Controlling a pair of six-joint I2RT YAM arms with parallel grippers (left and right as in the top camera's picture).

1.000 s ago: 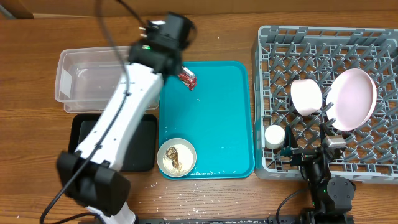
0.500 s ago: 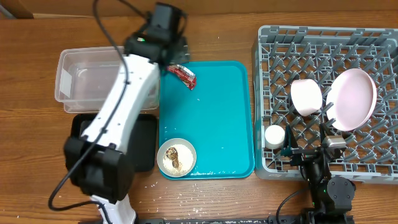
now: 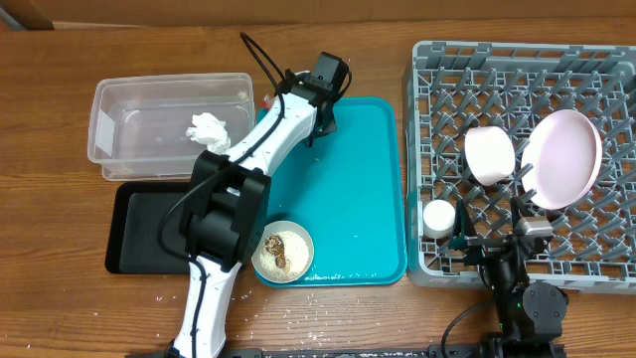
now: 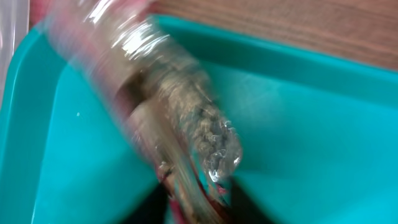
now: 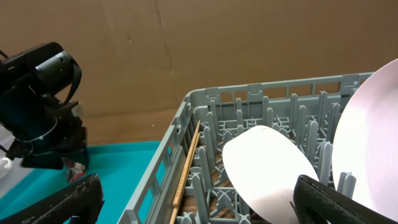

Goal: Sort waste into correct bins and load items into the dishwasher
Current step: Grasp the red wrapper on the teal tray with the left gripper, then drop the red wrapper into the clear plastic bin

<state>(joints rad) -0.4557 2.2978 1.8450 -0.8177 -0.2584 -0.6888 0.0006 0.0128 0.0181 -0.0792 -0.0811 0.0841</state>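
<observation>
left wrist cam: snack wrapper (image 4: 186,118) fills the shot, blurred, silver crinkle w/ red at the near end. that end sits betw the left gripper (image 4: 198,208) fingers. jaws look about half open, closing on it, tho the blur leaves some doubt. its long axis runs away from the jaws toward the teal tray (image 4: 311,137) back-left corner, where a bit of the clear tub (image 3: 129,149) wall shows. overhead: tub is just beside the tray on the gripper's left, tissue (image 3: 207,129) already inside; black tray (image 3: 139,229) lies nearer the arm base. likely next: carry wrapper left over the tub rim, then let go. right gripper (image 5: 202,205) is spread wide, empty, parked at the dish rack (image 5: 186,124) front, well apart, so it's the left arm's job.
</observation>
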